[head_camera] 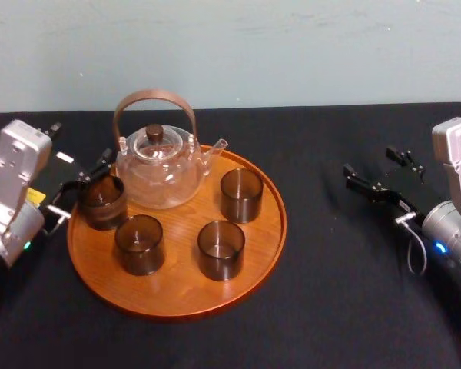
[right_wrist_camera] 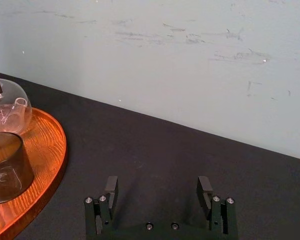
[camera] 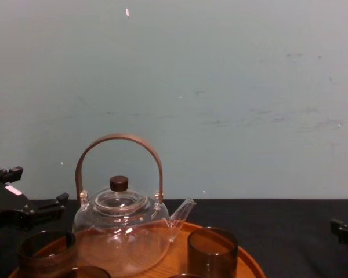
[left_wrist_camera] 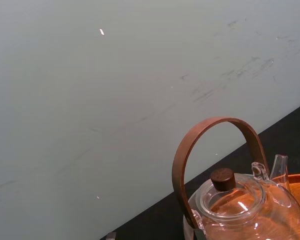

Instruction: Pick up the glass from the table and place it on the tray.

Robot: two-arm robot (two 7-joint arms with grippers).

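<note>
So, head view: glass [head_camera: 101, 201] sits inside the tray's [head_camera: 177, 296] left rim, left gripper [head_camera: 88, 183] just beside it, can't tell its grip; right gripper [head_camera: 373, 173] over open black cloth [head_camera: 346, 292], well apart; right wrist view: jaws spread wide; chest view: left gripper beside teapot [camera: 122, 231].

The chest view's edge is cutting off the tray [camera: 243, 260] and glass [camera: 46, 253]; the left wrist view is cropping the teapot [left_wrist_camera: 240, 210].

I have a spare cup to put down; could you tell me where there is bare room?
The black table between the tray's right rim and the open right gripper is bare, as is the tray's front edge before the glasses. The tray's left is crowded: teapot, glass, left gripper.
</note>
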